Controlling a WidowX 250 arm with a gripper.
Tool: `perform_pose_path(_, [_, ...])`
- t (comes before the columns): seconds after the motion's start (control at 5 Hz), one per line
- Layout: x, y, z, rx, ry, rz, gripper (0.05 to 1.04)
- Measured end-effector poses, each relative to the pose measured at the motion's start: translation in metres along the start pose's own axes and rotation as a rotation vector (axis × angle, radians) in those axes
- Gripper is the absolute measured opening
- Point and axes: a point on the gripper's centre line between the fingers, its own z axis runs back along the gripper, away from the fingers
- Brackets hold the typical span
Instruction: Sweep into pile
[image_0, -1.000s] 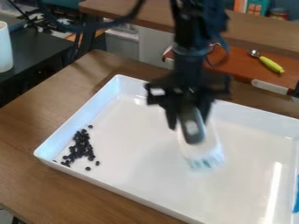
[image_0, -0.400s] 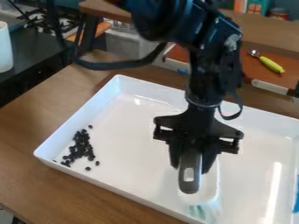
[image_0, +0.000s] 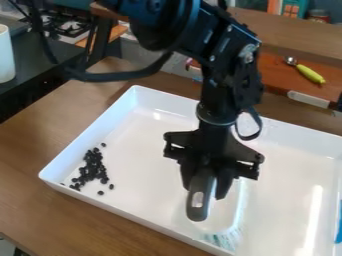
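One claw (image_0: 207, 182) grips the dark handle of a brush (image_0: 198, 199), its pale bristles seemingly touching the tray (image_0: 150, 216) below; dark beans (image_0: 92, 167) lie piled left of the claw.

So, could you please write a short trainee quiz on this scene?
1. True or false: the gripper holds the brush.
2. Where do the dark pieces lie? A) under the brush; B) near the tray's left corner in the picture; C) on the table outside the tray.
3. Fill in: the small tool behind the tray has a ____ handle.
Key: 1 true; 2 B; 3 yellow-green.
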Motion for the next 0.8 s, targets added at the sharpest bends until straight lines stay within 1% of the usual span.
perform_pose_path(0.2, [0.001,0.019,-0.004,0.041,0.015,-0.009,0.496])
perform_pose_path(0.4, [0.001,0.045,-0.010,0.102,0.037,-0.006,0.496])
perform_pose_path(0.6, [0.003,0.066,-0.013,0.155,0.035,-0.015,0.494])
perform_pose_path(0.8, [0.006,0.088,-0.009,0.267,-0.021,-0.031,0.494])
